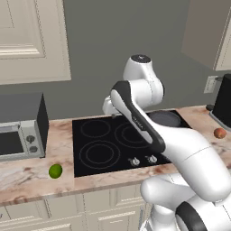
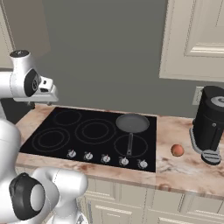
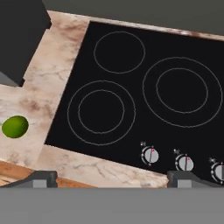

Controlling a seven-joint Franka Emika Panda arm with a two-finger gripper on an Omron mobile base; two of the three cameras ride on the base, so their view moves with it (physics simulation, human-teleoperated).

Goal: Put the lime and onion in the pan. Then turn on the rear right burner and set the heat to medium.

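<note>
Presently, the stock. Table (image 1: 27,173): marbled stone, carrying everything. Cooktop (image 2: 94,131): black glass, burners dark. Toaster oven (image 1: 20,137): at nine o'clock of the cooktop. Coffee machine (image 2: 210,124): at three o'clock. Pan (image 2: 132,123): grey, empty, on the rear right burner. Onion (image 2: 177,150): on the table at four o'clock of the pan, apart from it. Lime (image 1: 55,171): on the table at eight o'clock of the cooktop. Knobs (image 3: 150,155): unturned, by judgement. Gripper (image 3: 111,179): fingers wide open, empty, above the cooktop's left half. Nothing done; all steps remain.
</note>
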